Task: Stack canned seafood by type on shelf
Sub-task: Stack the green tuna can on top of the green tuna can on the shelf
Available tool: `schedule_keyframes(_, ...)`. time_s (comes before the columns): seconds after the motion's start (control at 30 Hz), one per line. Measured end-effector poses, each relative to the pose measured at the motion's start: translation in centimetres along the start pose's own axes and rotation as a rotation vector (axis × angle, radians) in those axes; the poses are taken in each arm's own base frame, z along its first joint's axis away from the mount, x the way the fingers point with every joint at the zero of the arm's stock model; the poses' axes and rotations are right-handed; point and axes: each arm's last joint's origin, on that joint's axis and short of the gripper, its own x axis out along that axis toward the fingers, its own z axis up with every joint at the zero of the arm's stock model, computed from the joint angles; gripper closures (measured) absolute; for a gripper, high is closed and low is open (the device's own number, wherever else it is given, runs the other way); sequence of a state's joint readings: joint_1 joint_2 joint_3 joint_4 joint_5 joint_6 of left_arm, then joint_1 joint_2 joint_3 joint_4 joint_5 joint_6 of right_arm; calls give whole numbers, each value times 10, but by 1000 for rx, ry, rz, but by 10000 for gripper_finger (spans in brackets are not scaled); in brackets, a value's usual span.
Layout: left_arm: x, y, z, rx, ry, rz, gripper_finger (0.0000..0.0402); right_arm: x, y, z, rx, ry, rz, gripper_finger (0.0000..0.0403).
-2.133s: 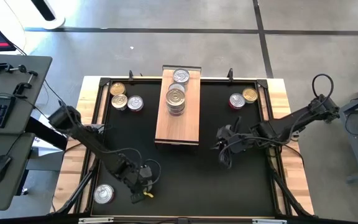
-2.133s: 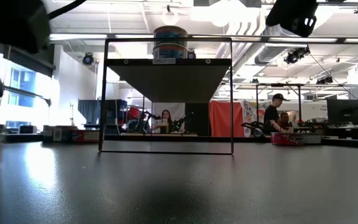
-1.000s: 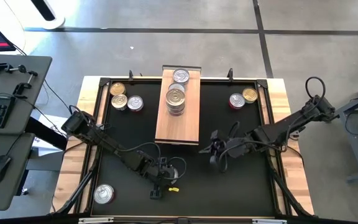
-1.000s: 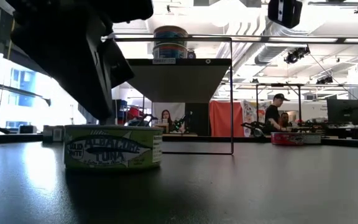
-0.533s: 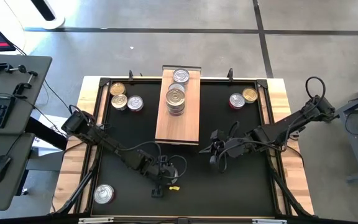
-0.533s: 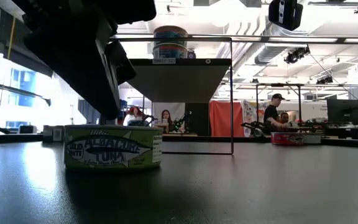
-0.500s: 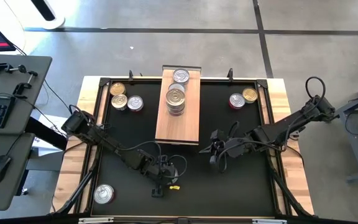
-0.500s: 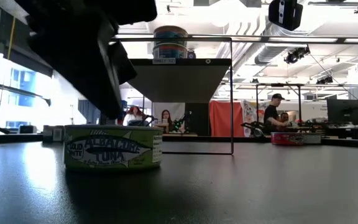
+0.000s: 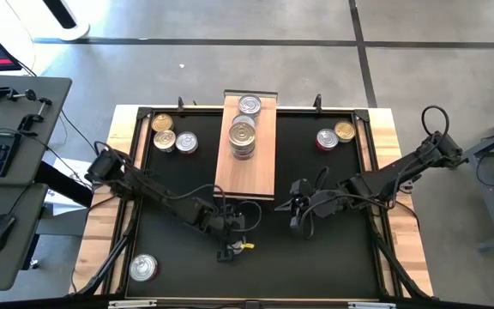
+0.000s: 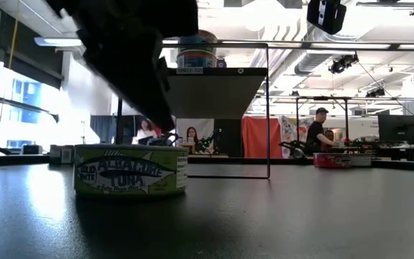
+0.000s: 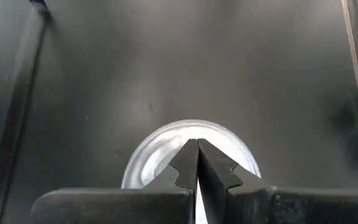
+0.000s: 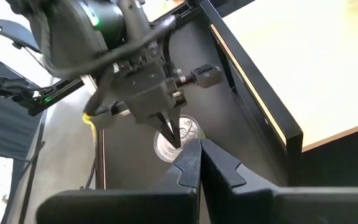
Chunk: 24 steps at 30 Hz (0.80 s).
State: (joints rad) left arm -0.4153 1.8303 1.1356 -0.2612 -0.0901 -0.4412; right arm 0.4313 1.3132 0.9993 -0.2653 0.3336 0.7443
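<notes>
Black matting [image 9: 333, 257] covers your table, with the wooden shelf [image 9: 245, 176] standing upper centre in the overhead view.

Your left gripper [image 9: 225, 252] sits just below centre there, its two fingers pressed together and holding nothing. Directly beneath the tips is a tuna can [image 11: 154, 149], resting flat on the mat and not clamped.

Over the last second the left arm has slid slightly up and to the right in the overhead view, while the can has kept its place, lower left in the table-level view. My read is that this can has been released on the mat and will need a fresh grip before it can go to the shelf.

Your right gripper [image 9: 298, 221], right of centre, is also pinched together and empty, waiting.

On the shelf, a stack of cans [image 9: 243, 137] stands mid-plank with a single can [image 9: 249, 105] above it in the frame. Loose cans remain: three [image 9: 174, 137] upper left, two [image 9: 334, 135] upper right, one [image 9: 142, 268] lower left.

Overhead, the arm hides most of the tuna can. The left wrist view shows its silver lid below the tips, the right wrist view shows those tips over the lid, and the table-level view alone shows the green tuna label.
</notes>
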Motion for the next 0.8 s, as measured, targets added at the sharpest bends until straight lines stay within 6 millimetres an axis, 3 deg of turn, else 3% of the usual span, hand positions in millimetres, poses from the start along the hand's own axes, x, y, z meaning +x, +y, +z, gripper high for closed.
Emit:
schedule_keyframes(0.27, -27, -11, 21, 9, -71, -26, 401, 0, -1, -1, -15, 7, -7, 402)
schedule_keyframes(0.6, -51, -55, 2, 34, -74, -101, 402, 0, -1, -1, 11, 6, -6, 402)
schedule_keyframes(0.8, -54, -63, -3, -15, -64, -129, 401, 4, -1, -3, 11, 6, -23, 402)
